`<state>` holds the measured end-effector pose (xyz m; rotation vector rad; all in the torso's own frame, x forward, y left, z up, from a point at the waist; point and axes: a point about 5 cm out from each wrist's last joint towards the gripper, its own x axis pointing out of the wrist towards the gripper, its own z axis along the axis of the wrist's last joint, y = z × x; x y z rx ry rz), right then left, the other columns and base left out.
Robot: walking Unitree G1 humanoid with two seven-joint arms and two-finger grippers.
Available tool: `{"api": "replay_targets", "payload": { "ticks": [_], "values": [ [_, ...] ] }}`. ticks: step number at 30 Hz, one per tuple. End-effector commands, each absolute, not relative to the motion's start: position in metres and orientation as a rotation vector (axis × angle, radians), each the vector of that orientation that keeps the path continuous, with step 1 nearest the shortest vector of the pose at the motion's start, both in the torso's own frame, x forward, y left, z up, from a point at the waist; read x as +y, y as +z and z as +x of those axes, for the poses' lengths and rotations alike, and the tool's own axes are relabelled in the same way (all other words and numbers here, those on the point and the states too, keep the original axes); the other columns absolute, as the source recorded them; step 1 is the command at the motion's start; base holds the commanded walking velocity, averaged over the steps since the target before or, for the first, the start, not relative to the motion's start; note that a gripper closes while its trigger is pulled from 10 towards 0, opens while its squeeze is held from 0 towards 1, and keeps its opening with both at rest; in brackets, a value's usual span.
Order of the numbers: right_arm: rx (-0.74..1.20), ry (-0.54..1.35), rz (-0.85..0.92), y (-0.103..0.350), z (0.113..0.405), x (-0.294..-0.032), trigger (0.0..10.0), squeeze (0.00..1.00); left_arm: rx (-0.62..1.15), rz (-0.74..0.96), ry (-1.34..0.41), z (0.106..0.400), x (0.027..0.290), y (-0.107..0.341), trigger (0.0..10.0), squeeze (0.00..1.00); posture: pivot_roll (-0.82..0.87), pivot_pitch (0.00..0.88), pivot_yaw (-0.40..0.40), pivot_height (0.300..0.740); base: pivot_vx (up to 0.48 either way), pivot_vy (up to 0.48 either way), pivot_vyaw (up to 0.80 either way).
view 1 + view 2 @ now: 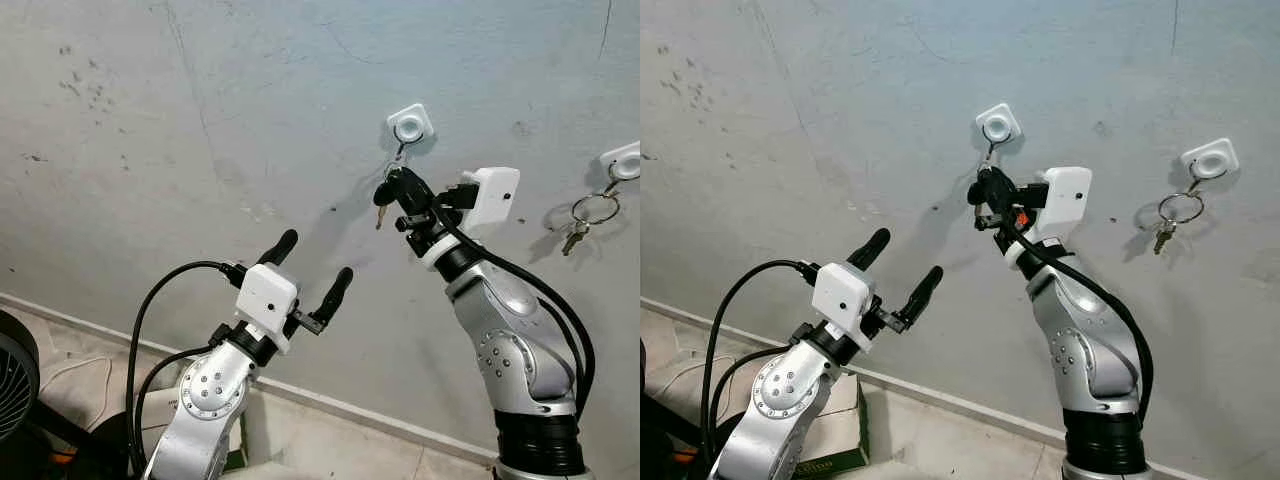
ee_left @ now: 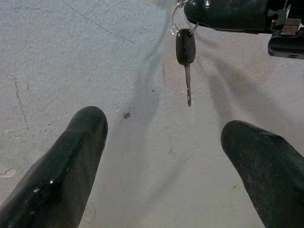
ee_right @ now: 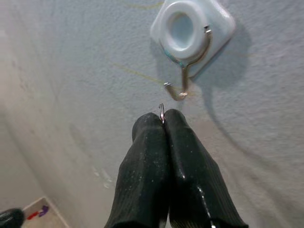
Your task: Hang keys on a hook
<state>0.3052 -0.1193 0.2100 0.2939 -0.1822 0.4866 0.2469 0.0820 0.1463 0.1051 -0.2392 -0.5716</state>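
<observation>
A white hook (image 1: pixel 410 126) with a metal prong (image 3: pixel 182 90) is stuck on the grey wall. My right gripper (image 1: pixel 398 183) is raised just below it, shut on the key ring (image 3: pixel 161 113), whose ring pokes out between the fingertips a short way beneath the prong. A black-headed key (image 2: pixel 185 57) dangles from the ring under the gripper (image 1: pixel 380 208). My left gripper (image 1: pixel 315 262) is held up lower and to the left, open with nothing between its fingers (image 2: pixel 71 161), pointing at the wall.
A second white hook (image 1: pixel 624 160) at the right carries another key ring with keys (image 1: pixel 590 218). A fan (image 1: pixel 15 375) and a box (image 1: pixel 835 440) stand on the floor at the lower left, along the wall's skirting.
</observation>
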Motion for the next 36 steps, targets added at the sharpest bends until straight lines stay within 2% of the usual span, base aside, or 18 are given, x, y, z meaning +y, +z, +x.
{"api": "replay_targets", "payload": {
  "ticks": [1, 21, 36],
  "values": [
    [-0.185, 0.515, 0.305, 0.212, 0.302, -0.119, 10.0, 0.0, -0.245, 0.122, -0.586, 0.246, 0.081, 0.149, 10.0, 0.0, 0.04, 0.0, 0.049, 0.74, 0.0, 0.0, 0.0],
    [-0.233, 0.521, 0.348, 0.226, 0.306, -0.132, 10.0, 0.0, -0.249, 0.121, -0.588, 0.248, 0.08, 0.148, 10.0, 0.0, 0.03, 0.0, 0.05, 0.74, 0.0, 0.0, 0.0],
    [-0.236, 0.555, 0.352, 0.228, 0.305, -0.132, 10.0, 0.0, -0.246, 0.12, -0.594, 0.248, 0.08, 0.147, 10.0, 0.0, 0.03, 0.0, 0.054, 0.74, 0.0, 0.0, 0.0]
  ]
}}
